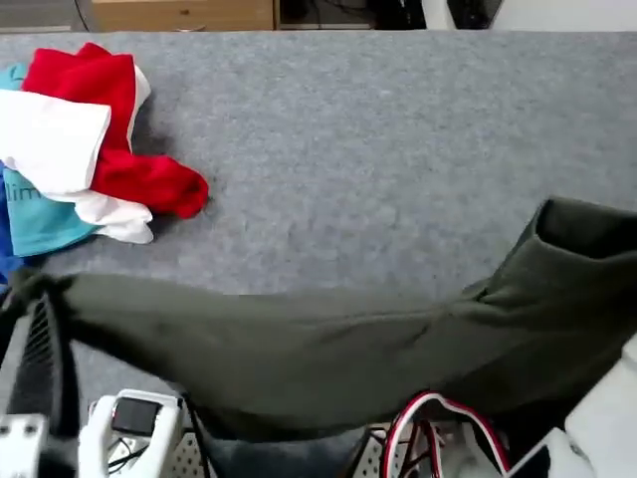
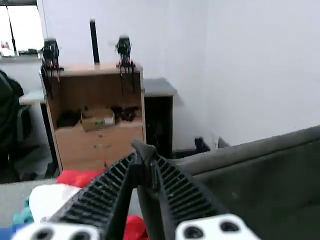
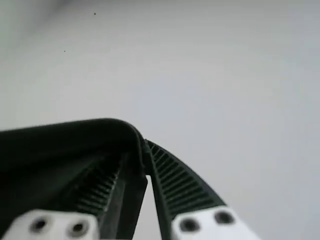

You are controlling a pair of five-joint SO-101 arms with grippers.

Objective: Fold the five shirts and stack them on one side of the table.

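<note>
- Left gripper (image 2: pixel 145 159) first: how did it stand?
- Pinched tight on a fold of the dark green shirt (image 1: pixel 328 349), jaws nearly meeting. The right gripper (image 3: pixel 145 152) was clamped on the other end the same way. The shirt hung stretched between the two, raised over the near side of the table (image 1: pixel 398 129).
- What could have gone wrong from there?
- Each hold looked like a thin pinch at the fingertips. My guess: if the arms pulled wider or came down unevenly, one end could slip free and the shirt would land crumpled rather than flat. The middle sagged too, so it might have bunched on touchdown.
- And the other shirts?
- Heaped at the far left corner, just beyond the green one's left end: a red shirt (image 1: pixel 109 110) tangled with a white shirt (image 1: pixel 50 139), a teal shirt (image 1: pixel 40 224) beneath, a blue shirt (image 1: pixel 5 254) at the edge. None looked folded.
- The surroundings?
- Grey felt-like tabletop, and beyond it a wooden cabinet (image 2: pixel 95 120) with drawers against a white wall (image 2: pixel 250 60)
</note>
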